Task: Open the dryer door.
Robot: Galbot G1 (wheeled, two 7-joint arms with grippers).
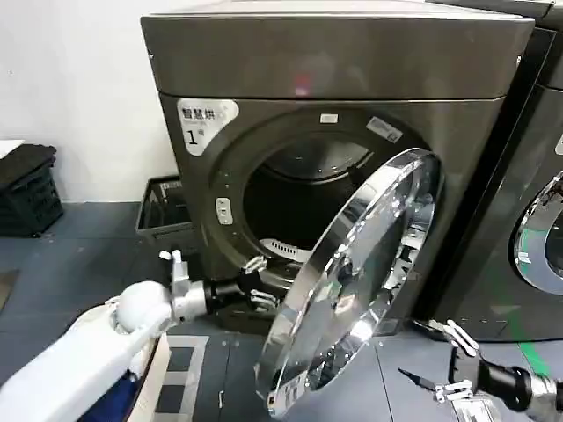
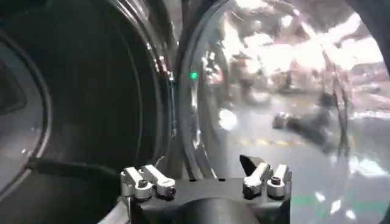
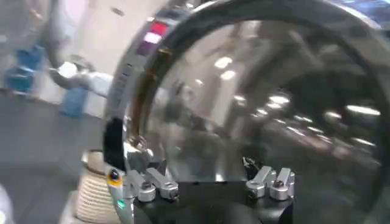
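The dryer (image 1: 334,158), marked "1", occupies the centre of the head view, its drum exposed. The dryer door (image 1: 356,286) is swung partly open at lower centre. The left end effector (image 1: 257,287), fingers spread and empty, is set beside the door's inner edge; a slip off the chrome rim could let the door swing back. The right end effector (image 1: 440,360), fingers apart at lower right, could be struck by the swinging door.
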